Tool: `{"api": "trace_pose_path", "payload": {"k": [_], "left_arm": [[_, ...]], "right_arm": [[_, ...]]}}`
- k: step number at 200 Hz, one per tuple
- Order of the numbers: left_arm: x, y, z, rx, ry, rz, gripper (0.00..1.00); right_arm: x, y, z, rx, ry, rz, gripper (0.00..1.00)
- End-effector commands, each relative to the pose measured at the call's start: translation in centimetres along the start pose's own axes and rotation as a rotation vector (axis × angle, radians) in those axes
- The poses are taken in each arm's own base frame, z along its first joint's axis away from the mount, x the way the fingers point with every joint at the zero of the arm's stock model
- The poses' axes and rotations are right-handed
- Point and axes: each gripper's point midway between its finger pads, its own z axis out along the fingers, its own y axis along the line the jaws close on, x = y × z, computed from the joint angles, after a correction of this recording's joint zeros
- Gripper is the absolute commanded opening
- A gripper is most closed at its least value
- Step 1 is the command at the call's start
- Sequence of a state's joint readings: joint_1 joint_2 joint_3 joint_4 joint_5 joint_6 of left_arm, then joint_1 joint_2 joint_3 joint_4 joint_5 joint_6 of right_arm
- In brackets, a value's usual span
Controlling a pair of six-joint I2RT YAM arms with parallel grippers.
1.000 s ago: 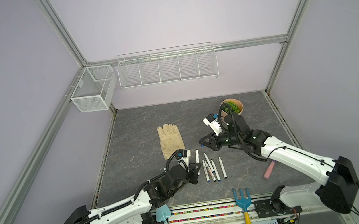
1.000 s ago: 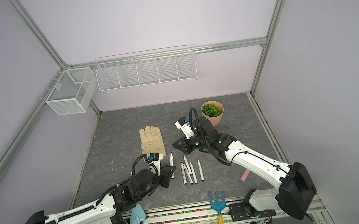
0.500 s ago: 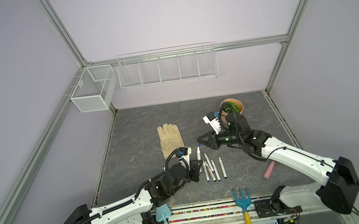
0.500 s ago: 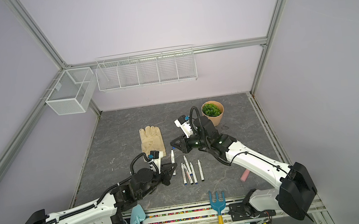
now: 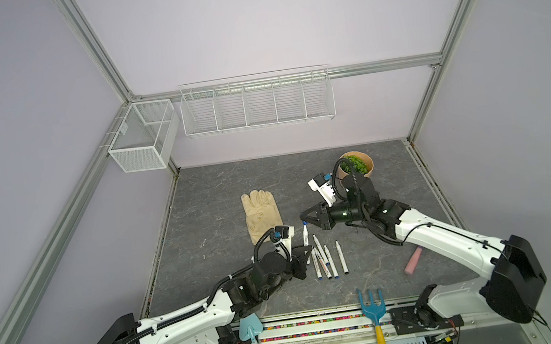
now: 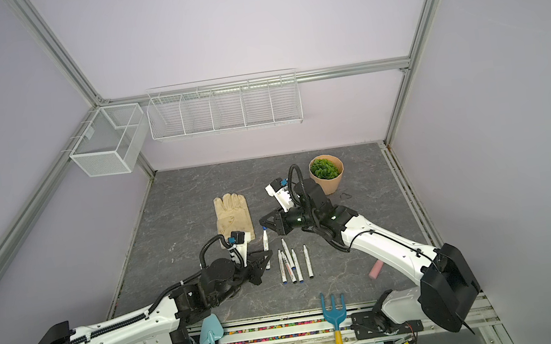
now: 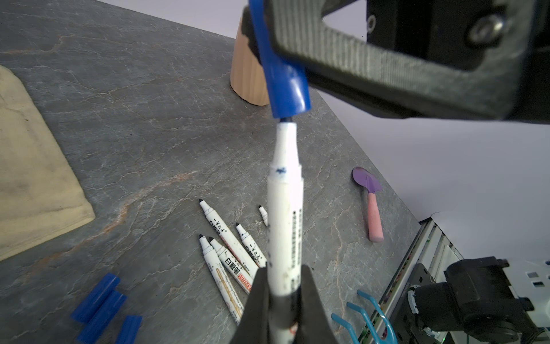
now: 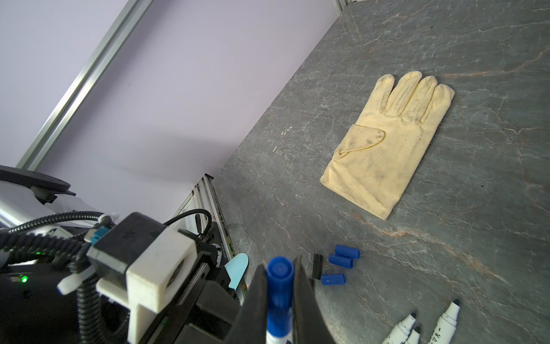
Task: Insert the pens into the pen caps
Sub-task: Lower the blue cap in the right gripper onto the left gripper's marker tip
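Observation:
My left gripper (image 7: 284, 272) is shut on the lower barrel of a white pen (image 7: 284, 208), which stands up off the table. My right gripper (image 8: 279, 265) is shut on a blue pen cap (image 8: 279, 286). The pen's dark nib sits right at the open mouth of that cap (image 7: 282, 77). In both top views the held pen (image 5: 306, 238) (image 6: 265, 243) points away from the front edge, between the left gripper (image 5: 307, 254) and the right gripper (image 5: 304, 217). Several uncapped pens (image 5: 324, 258) lie side by side to its right. Three blue caps (image 8: 343, 257) and a black one (image 8: 317, 266) lie loose on the table.
A yellow glove (image 5: 260, 214) lies left of the grippers. A potted plant (image 5: 355, 165) stands behind the right arm. A pink-handled purple trowel (image 5: 413, 260) lies at the right. A blue rake (image 5: 372, 305) and a light blue trowel (image 5: 250, 329) rest at the front edge.
The left gripper has shifted the pen slightly right. The right gripper has edged left with the cap. The pen tip and the cap's mouth have come together.

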State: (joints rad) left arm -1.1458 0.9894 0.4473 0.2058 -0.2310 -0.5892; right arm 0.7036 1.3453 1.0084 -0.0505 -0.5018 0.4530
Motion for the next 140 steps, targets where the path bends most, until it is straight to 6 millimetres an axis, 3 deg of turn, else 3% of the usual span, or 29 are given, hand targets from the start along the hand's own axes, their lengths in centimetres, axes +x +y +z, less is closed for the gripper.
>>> {"api": "trace_pose_path", "payload": {"k": [1, 49, 140], "left_arm": [[-1.7, -1.0, -0.1, 0.016, -0.051, 0.006, 0.0], [-2.3, -0.6, -0.3, 0.004, -0.092, -0.009, 0.0], [-5.3, -0.8, -1.6, -0.002, -0.219, -0.015, 0.0]], "right_arm": [[0.2, 0.4, 0.1, -0.028, 0.013, 0.005, 0.07], [0.8, 1.3, -0.4, -0.063, 0.05, -0.025, 0.07], [3.3, 3.7, -1.5, -0.19, 0.191, -0.007, 0.07]]}}
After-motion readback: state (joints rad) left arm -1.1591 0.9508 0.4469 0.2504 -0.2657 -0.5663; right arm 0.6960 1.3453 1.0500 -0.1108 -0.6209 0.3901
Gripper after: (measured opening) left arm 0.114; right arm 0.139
